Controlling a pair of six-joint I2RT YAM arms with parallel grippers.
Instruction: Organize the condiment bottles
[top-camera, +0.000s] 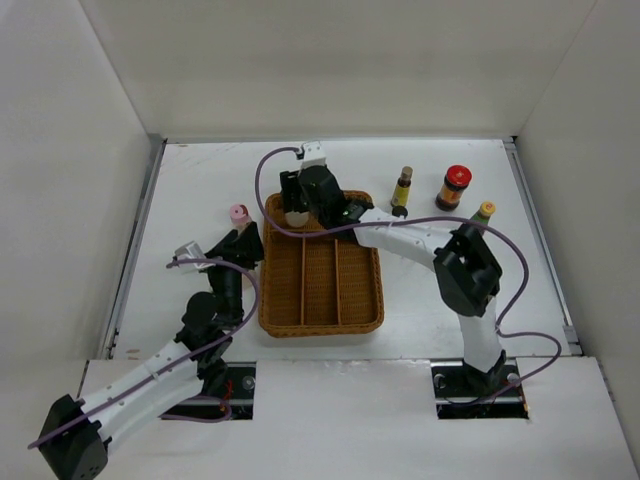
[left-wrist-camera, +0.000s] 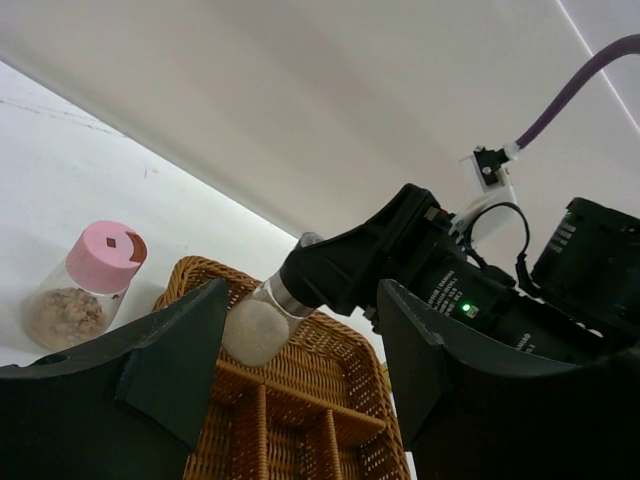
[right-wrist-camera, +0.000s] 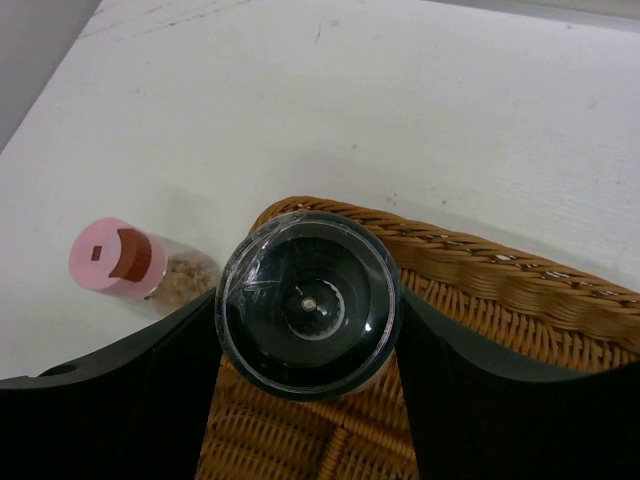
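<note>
"Gripping a clear, dark-lidded jar of white grains (left-wrist-camera: 255, 325), the right claw (right-wrist-camera: 306, 330) hovers over the far-left corner of the brown wicker tray (top-camera: 320, 327)."
"And next?"
"Likely lowering it upright. The left claw (left-wrist-camera: 300, 345) gapes empty beside the pink-capped bottle (left-wrist-camera: 85, 290)."

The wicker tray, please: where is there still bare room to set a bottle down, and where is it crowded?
In the wicker tray the three long near compartments lie bare. Also bare: the table far left, beyond the pink-capped bottle. Crowded: the tray's far-left corner, where the right tool holds the dark-lidded jar, with the left tool close beside.
</note>
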